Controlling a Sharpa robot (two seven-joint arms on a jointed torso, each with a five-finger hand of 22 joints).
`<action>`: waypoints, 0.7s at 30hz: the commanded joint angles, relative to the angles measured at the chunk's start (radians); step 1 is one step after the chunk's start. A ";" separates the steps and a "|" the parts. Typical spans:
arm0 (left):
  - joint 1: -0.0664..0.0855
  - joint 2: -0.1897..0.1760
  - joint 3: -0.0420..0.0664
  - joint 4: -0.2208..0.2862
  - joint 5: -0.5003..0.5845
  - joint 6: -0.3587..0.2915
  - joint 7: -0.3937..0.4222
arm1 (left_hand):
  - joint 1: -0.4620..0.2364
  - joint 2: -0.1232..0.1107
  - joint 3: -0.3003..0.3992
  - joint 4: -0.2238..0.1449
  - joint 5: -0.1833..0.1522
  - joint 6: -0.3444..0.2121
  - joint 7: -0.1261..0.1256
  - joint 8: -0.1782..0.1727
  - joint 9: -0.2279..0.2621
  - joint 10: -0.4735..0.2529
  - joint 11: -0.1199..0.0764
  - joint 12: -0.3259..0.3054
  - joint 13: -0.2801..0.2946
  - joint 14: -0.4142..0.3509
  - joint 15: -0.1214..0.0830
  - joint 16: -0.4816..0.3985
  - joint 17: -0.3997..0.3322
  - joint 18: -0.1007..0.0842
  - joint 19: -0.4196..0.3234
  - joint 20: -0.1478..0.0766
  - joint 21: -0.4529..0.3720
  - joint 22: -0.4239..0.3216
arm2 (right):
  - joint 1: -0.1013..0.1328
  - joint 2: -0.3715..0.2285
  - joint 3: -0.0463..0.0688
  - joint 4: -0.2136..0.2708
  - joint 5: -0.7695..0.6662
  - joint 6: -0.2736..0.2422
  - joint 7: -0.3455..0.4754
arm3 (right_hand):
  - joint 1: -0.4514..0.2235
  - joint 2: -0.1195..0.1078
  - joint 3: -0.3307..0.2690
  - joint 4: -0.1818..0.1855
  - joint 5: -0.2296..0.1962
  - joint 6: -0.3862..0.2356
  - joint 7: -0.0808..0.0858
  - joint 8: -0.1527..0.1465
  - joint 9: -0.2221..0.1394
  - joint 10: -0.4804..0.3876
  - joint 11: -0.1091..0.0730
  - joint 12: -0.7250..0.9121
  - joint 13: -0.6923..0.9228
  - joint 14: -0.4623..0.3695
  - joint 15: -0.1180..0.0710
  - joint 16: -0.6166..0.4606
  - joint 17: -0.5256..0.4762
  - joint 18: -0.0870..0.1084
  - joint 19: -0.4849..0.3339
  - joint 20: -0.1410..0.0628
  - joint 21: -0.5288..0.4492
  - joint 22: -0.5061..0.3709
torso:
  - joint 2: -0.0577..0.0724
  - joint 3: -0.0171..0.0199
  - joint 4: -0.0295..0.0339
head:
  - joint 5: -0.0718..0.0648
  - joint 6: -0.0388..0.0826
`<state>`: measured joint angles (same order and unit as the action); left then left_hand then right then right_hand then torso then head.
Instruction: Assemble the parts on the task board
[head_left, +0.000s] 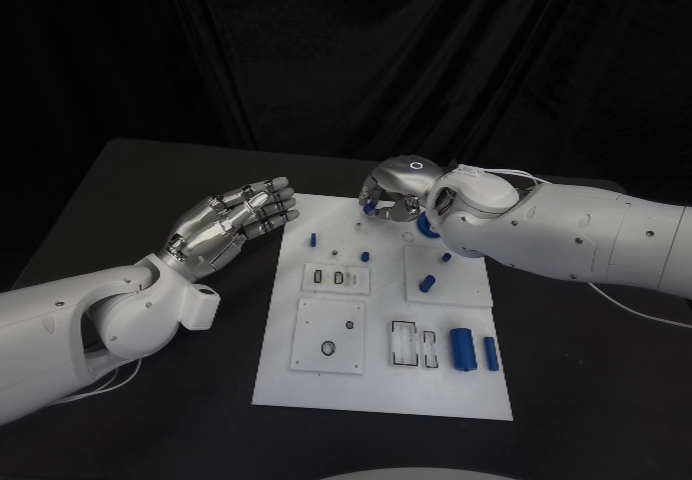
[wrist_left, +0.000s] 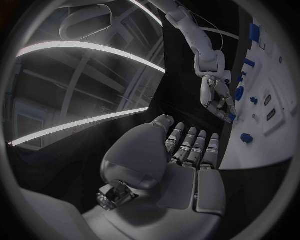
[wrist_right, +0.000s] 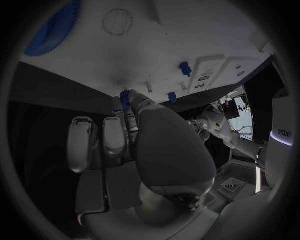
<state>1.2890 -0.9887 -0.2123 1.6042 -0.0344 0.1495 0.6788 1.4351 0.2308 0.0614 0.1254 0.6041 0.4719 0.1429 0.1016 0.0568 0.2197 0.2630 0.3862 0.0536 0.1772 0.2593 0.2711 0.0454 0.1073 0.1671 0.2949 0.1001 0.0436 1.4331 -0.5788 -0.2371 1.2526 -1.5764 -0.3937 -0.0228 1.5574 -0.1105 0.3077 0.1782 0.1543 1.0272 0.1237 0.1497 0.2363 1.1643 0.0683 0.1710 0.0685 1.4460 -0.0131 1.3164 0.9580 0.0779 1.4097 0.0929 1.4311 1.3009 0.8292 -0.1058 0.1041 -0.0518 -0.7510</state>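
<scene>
One legible marking — the letters "edje", partly cut off, in dark print on the pale shell of the robot's own body — with no readable text elsewhere.

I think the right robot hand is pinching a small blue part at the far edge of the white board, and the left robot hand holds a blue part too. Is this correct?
Not quite. The left robot hand holds nothing: the head view shows it open beside the task board. The right robot hand does pinch a small blue part at the far edge.

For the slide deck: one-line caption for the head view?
Right robot hand pinches a small blue part over the far edge of the board; left robot hand hovers open beside it.
</scene>
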 joint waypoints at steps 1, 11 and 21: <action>0.002 0.002 0.001 0.000 0.001 0.015 0.163 | -0.010 -0.001 0.008 0.000 0.002 0.002 0.008 0.005 0.001 0.000 0.008 0.004 0.001 0.000 0.004 0.004 0.001 -0.012 0.003 -0.001 0.004 -0.002 | -0.004 0.003 0.000 -0.005 -0.002 -0.015 -0.004 | -0.002 -0.003 0.006 0.001 0.001 -0.009 0.002 -0.007 0.000 0.000 0.000 -0.001 0.001 -0.002 0.003 -0.005 0.001 -0.013 -0.004 0.004 -0.004 0.000 | 0.001 -0.0004 0.0005 | -0.001 -0.001; 0.002 0.004 0.001 -0.002 0.001 0.016 0.160 | -0.012 -0.002 0.014 -0.001 0.001 0.002 0.009 0.005 0.000 0.000 0.008 0.005 0.001 -0.001 0.005 0.004 0.001 -0.013 0.004 -0.001 0.004 -0.002 | -0.004 0.018 0.002 -0.018 -0.002 -0.014 -0.002 | -0.005 -0.004 0.006 0.004 -0.005 -0.025 0.002 -0.018 -0.001 -0.001 0.002 -0.007 0.002 -0.006 0.004 -0.012 -0.012 -0.011 -0.009 0.006 -0.009 -0.006 | 0.000 -0.0003 0.0002 | -0.003 -0.004; 0.002 0.006 0.001 -0.004 0.001 0.017 0.155 | -0.013 -0.003 0.017 -0.001 0.001 0.001 0.010 0.005 0.000 -0.001 0.009 0.004 0.001 -0.001 0.005 0.005 0.001 -0.013 0.003 -0.001 0.004 -0.002 | -0.004 0.027 0.003 -0.020 -0.002 -0.003 -0.001 | -0.012 -0.005 0.004 0.009 -0.015 -0.036 0.003 -0.026 0.000 -0.005 0.004 -0.014 0.003 -0.018 0.006 -0.030 -0.043 -0.006 -0.023 0.008 -0.022 -0.027 | 0.000 0.0000 -0.0008 | -0.002 -0.008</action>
<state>1.2890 -0.9850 -0.2123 1.5990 -0.0344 0.1515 0.6789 1.4299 0.2255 0.0710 0.1242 0.6041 0.4754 0.1465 0.1016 0.0568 0.2197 0.2629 0.3862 0.0535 0.1772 0.2592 0.2709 0.0452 0.1074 0.1671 0.2948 0.1001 0.0436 1.4320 -0.5534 -0.2350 1.2323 -1.5761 -0.3953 -0.0214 1.5535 -0.1145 0.3105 0.1810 0.1422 0.9986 0.1272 0.1285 0.2362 1.1626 0.0700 0.1619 0.0723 1.4357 -0.0072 1.2894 0.9188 0.0779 1.3936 0.1019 1.4131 1.2768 0.8292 -0.1061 0.1041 -0.0551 -0.7579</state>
